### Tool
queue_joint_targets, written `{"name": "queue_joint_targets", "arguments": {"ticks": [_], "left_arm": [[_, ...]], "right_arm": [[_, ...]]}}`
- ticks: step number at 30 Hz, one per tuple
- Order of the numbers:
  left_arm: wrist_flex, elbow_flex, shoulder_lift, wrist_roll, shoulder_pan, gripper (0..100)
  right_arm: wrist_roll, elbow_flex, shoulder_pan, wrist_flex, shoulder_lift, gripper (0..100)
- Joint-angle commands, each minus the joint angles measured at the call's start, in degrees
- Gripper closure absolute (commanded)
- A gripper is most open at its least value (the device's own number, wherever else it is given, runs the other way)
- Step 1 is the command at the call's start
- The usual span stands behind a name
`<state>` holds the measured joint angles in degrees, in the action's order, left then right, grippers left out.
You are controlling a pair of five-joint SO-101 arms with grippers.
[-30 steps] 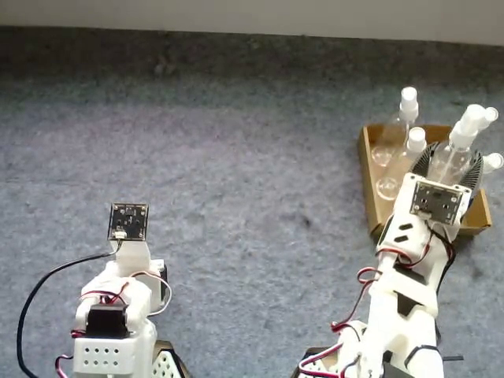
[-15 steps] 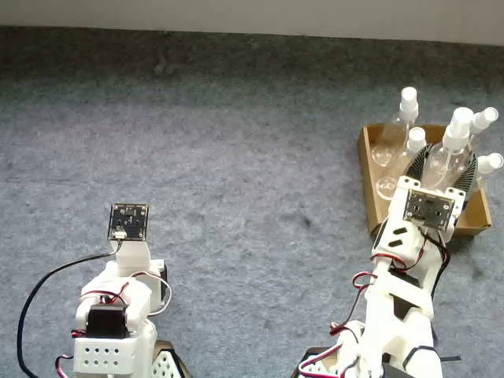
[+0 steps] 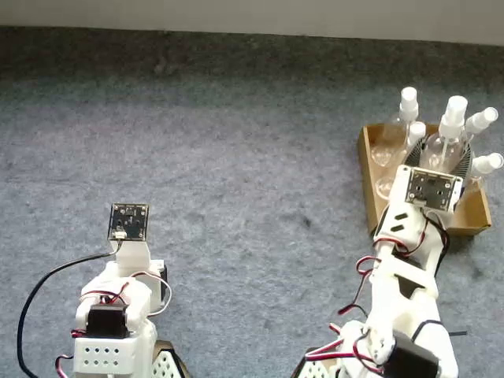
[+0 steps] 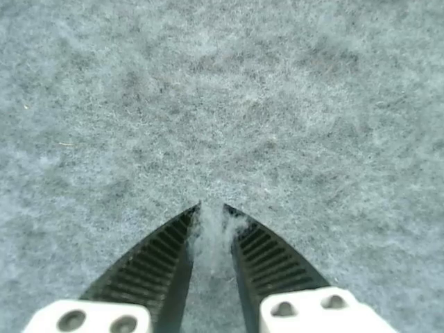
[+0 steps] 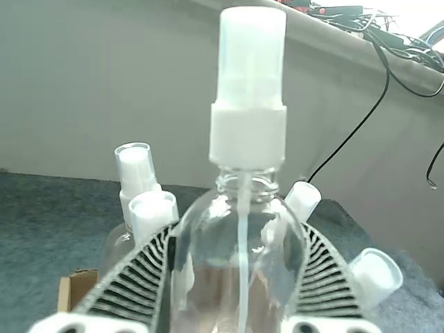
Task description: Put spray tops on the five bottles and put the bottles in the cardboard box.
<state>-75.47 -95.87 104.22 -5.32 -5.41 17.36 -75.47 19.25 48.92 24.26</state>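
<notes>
Cardboard box (image 3: 368, 179), right tool (image 5: 237, 239) clamping a bottle (image 5: 239, 284) over it, left tool (image 4: 211, 207) nearly closed, empty, over open carpet (image 3: 236, 157)

L arm (image 3: 118, 315) folded back by its base, L gripper (image 4: 211, 207) jaws nearly together, R arm (image 3: 405, 291) stretched fwd, R gripper (image 5: 239, 236) clamped round bottle (image 5: 236, 274)

Five clear bottles, each capped with a white spray top, gather at the shallow brown cardboard box (image 3: 365, 151) at the right edge of the high view. Four bottles stand in it, two leaning outward to the right – tops at (image 3: 408, 101), (image 3: 415, 132), (image 3: 482, 118) and (image 3: 488, 163). The fifth bottle (image 5: 239, 263) is upright over the box's middle, its spray top (image 5: 250, 90) pointing up – clasped between the ribbed fingers of the right gripper (image 3: 446, 151).
</notes>
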Motion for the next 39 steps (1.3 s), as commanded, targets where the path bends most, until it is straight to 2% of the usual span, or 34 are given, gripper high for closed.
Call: {"name": "queue_joint_targets", "arguments": {"ticks": [1, 17, 39], "left_arm": [[-0.2, -1.3, 0.4, 0.4, 1.0, 99], [-0.2, -1.3, 0.4, 0.4, 1.0, 99], [-0.2, -1.3, 0.4, 0.4, 1.0, 99]], "right_arm": [[0.4, 3.6, 0.0, -0.1, -0.9, 87.9], [0.4, 3.4, 3.6, 0.0, -2.4, 87.9], [0.4, -3.0, 3.3, -0.1, -2.4, 87.9]]}}
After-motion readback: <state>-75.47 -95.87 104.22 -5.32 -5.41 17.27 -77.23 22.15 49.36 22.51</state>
